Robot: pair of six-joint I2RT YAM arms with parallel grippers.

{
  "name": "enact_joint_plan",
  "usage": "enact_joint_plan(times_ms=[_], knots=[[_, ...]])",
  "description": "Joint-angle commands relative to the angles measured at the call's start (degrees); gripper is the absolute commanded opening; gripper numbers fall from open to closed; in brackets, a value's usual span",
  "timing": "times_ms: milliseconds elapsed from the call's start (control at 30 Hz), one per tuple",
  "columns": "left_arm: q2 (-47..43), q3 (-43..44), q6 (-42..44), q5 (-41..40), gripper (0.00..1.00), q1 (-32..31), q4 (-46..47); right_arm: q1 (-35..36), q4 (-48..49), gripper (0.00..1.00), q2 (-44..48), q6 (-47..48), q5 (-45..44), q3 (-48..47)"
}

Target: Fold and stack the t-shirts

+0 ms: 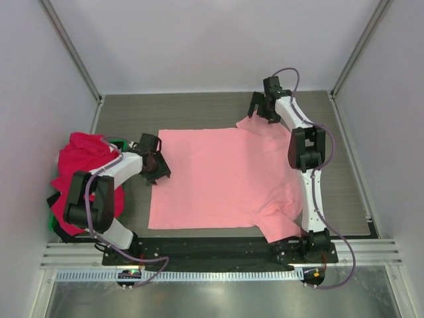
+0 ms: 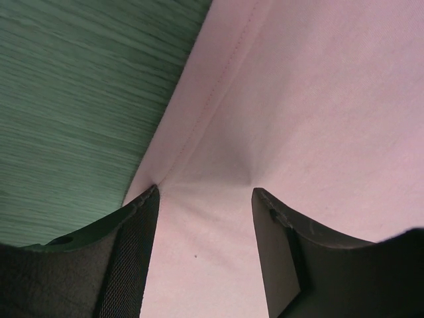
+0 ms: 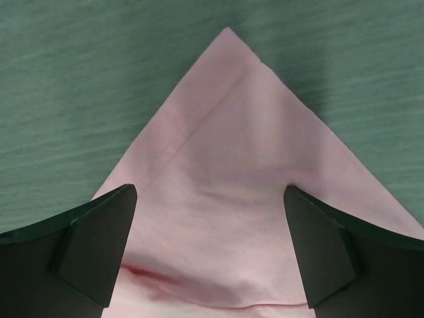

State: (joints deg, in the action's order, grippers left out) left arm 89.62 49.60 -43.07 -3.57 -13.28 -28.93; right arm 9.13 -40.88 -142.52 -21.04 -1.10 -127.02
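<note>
- The spread-out t-shirt was light pink — one plain colour all over.
- The heap of shirts was bright red.
- The tray was green.
- The table was grey with thin lines.
- The arms were white and black.

Worktop: dark grey wood-grain surface, lying flat inside a white-panelled enclosure. Aluminium posts stand at both rear corners. Green tray sits at the left side of the worktop (only slivers of its rim show). A ribbed metal rail and a slotted white strip run along the near edge.
</note>
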Motion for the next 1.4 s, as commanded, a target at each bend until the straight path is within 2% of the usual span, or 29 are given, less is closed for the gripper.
enact_joint_plan(times_ms=[0, 200, 333, 400, 500, 567, 633, 700, 733, 767, 833, 867, 933, 967, 1033, 1067, 1100, 1167, 1267, 1367], knots=[[4.84, -0.13, 0.35, -2.85, 0.60, 2.90, 1.15, -0.69, -1.04, 0.99, -6.36, 0.12, -1.18, -6.21], [10.91, 6.64, -0.17, -1.09, 0.59, 5.98, 0.89, -0.60, 2.46, 1.00, -14.71, -1.02, -0.22, -18.08], [13.90, 10.94, -0.44, 0.58, 0.59, 7.12, -0.16, -0.60, 14.22, 1.00, -15.42, -2.43, 4.86, -18.87], [14.35, 12.96, -0.44, 0.76, 0.59, 7.21, -1.13, -0.51, 16.97, 1.00, -15.25, -2.78, 6.20, -20.19], [13.30, 15.34, -0.52, 2.07, 0.59, 7.13, -2.79, -0.16, 20.22, 1.00, -12.71, -2.96, 7.69, -21.51], [9.54, 15.78, -0.09, 2.69, 0.60, 7.04, -4.11, 0.36, 21.28, 1.00, -9.99, -1.12, 8.05, -21.08], [6.02, 15.35, 0.35, 2.00, 0.63, 6.51, -5.17, 0.80, 21.46, 1.00, -3.40, 0.03, 7.70, -19.50], [-0.11, 14.47, 0.62, 1.12, 0.67, 6.51, -7.01, 1.51, 21.81, 1.00, 2.39, 0.03, 5.59, -13.80], [-2.41, 12.90, 0.62, 0.76, 0.68, 6.42, -7.63, 1.60, 21.99, 1.00, 8.51, -0.32, 4.80, -9.08], [-8.27, 9.75, 0.53, 0.15, 0.70, 6.42, -10.25, 1.86, 21.29, 1.00, 18.06, -2.50, 1.58, -0.42], [-11.63, 8.50, 0.18, -0.64, 0.70, 6.42, -10.97, 2.12, 20.33, 1.00, 21.46, -4.78, -2.74, 2.97], [-13.58, 5.45, -0.17, -1.08, 0.70, 6.42, -12.02, 2.47, 19.80, 1.00, 28.80, -5.06, -4.68, 10.49], [-18.92, 1.75, -1.57, -1.61, 0.70, 6.51, -12.55, 3.96, 19.00, 1.00, 35.96, -4.80, -9.33, 18.79], [-20.61, -0.02, -2.19, -2.48, 0.69, 6.42, -12.99, 4.67, 18.74, 1.00, 43.83, -4.37, -11.10, 27.18], [-23.95, -5.11, -3.77, -2.58, 0.68, 6.42, -14.05, 6.87, 17.78, 1.00, 51.51, -6.63, -16.53, 35.66], [-26.93, -6.61, -4.65, -2.58, 0.68, 6.34, -14.40, 7.31, 16.81, 1.00, 55.03, -8.04, -17.17, 42.84], [-28.70, -9.41, -6.48, -3.62, 0.66, 5.46, -15.19, 7.40, 15.58, 1.00, 61.59, -9.88, -17.53, 46.22], [-32.82, -11.36, -11.12, -3.81, 0.62, 3.18, -15.81, 7.40, 11.19, 1.00, 67.17, -13.92, -17.18, 54.81], [-37.48, -14.97, -16.93, -6.70, 0.61, -0.69, -17.99, 7.49, 3.02, 1.00, 76.32, -18.50, -17.01, 62.48], [-40.22, -17.52, -21.51, -11.26, 0.61, -4.37, -19.76, 7.57, -2.70, 1.00, 82.65, -18.87, -15.42, 68.55]])
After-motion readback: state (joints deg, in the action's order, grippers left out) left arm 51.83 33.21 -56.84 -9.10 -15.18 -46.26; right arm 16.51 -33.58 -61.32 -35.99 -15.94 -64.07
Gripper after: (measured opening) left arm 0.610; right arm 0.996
